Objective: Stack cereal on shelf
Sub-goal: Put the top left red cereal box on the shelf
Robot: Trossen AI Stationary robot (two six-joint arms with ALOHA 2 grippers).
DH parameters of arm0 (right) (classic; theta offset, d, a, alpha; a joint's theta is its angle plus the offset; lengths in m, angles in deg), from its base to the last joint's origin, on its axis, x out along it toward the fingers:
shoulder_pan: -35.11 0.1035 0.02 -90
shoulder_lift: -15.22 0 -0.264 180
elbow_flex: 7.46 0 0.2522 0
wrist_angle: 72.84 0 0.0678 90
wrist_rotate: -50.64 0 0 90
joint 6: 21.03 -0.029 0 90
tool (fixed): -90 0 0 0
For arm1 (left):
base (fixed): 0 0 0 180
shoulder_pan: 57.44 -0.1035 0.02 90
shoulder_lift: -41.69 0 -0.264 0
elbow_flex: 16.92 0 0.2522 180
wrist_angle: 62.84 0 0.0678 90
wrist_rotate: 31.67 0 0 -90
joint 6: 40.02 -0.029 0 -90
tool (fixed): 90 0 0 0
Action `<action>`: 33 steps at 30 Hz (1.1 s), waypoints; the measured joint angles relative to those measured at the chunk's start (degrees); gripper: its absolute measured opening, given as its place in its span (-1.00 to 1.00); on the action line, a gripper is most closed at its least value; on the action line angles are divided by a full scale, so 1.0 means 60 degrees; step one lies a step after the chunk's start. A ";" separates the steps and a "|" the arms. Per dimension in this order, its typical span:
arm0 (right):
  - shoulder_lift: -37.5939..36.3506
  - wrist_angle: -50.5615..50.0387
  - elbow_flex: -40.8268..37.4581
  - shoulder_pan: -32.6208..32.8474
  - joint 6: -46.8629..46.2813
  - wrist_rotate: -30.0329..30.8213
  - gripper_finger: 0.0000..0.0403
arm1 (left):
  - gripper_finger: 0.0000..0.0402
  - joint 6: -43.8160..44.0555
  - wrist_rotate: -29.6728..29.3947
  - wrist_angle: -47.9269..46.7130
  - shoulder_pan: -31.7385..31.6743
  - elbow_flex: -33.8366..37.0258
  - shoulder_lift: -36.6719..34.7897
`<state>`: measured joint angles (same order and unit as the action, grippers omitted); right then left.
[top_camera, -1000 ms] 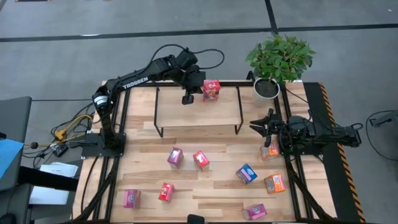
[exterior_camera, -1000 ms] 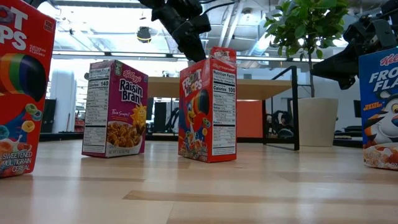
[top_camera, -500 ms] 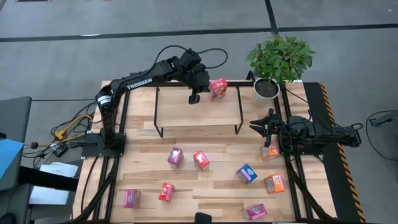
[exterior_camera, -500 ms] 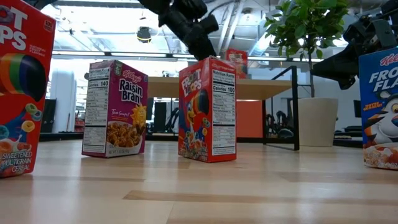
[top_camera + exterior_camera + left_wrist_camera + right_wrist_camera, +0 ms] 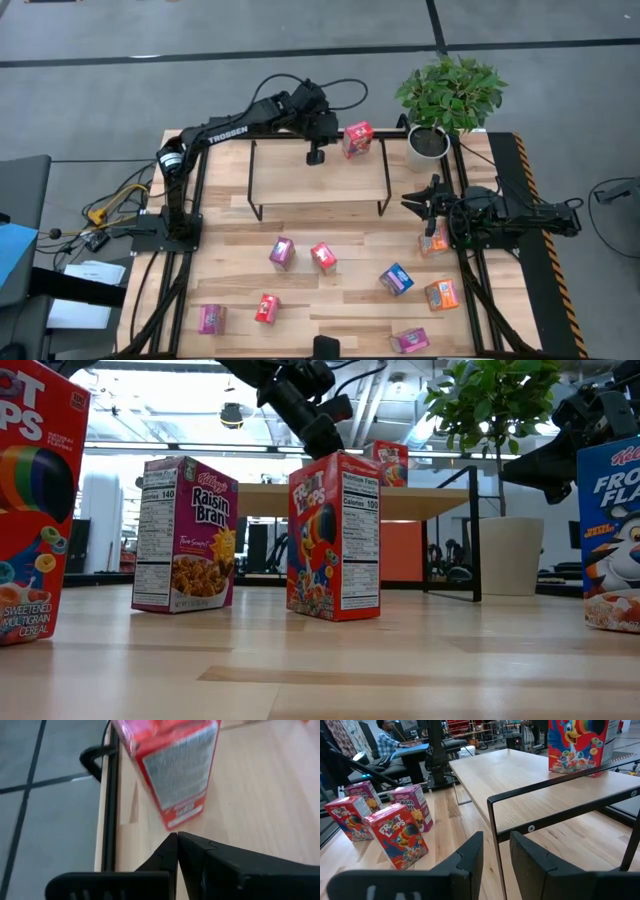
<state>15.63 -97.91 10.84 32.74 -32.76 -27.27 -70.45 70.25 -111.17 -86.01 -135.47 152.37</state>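
A potted plant (image 5: 448,95) stands at the desk's (image 5: 340,330) far right corner, just beyond the shelf (image 5: 318,172). A red box (image 5: 356,139) stands on the shelf board near its far right end, slightly tilted. The left tool (image 5: 315,155) hangs over the board just beside that box, apart from it, its fingers (image 5: 210,865) pressed together and holding nothing. The right tool (image 5: 418,203) waits near the shelf's right leg, fingers (image 5: 470,857) partly apart and empty. Eight boxes lie scattered on the desk in front of the shelf. Readable fronts: a pink box (image 5: 185,534) says "Kellogg's Raisin Bran", a red carton (image 5: 333,535) "Froot Loops".
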 joint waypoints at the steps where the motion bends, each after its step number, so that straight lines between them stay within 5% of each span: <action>1: 0.0000 0.0000 0.0000 0.0000 0.0006 0.0001 -0.39 | -1.00 0.0018 0.0170 0.0064 -0.0001 0.0000 0.0000; 8: 0.0011 0.0850 0.0557 0.0015 0.0263 0.0136 -0.44 | -1.00 0.0448 -0.0451 -0.0057 0.0031 0.0000 -0.0146; 15: 0.0629 -0.0547 0.2131 -0.0015 0.0981 0.1846 -0.74 | -1.00 0.0491 -0.0855 -0.0524 0.0125 -0.0007 -0.0342; 18: 0.1966 -0.0492 0.2612 -0.0004 0.1157 0.1972 -0.93 | -1.00 0.0515 -0.0864 -0.0731 0.0119 -0.0007 -0.0342; 25: 0.5914 -0.0011 0.4275 -0.0037 0.1711 0.2994 -0.96 | -1.00 0.0741 -0.0618 -0.0832 0.0112 -0.0007 -0.0346; 30: 0.8205 0.0759 0.4995 -0.0211 0.2869 0.5257 -0.96 | -1.00 0.0880 -0.0476 -0.0863 0.0119 -0.0007 -0.0346; 33: 0.9063 0.1725 0.5245 -0.0507 0.3741 0.5558 -0.97 | -1.00 0.1031 -0.0089 -0.0847 0.0131 -0.0007 -0.0346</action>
<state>70.01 -87.56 42.31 29.70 -10.31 6.08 -64.26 69.71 -116.25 -85.22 -135.51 150.29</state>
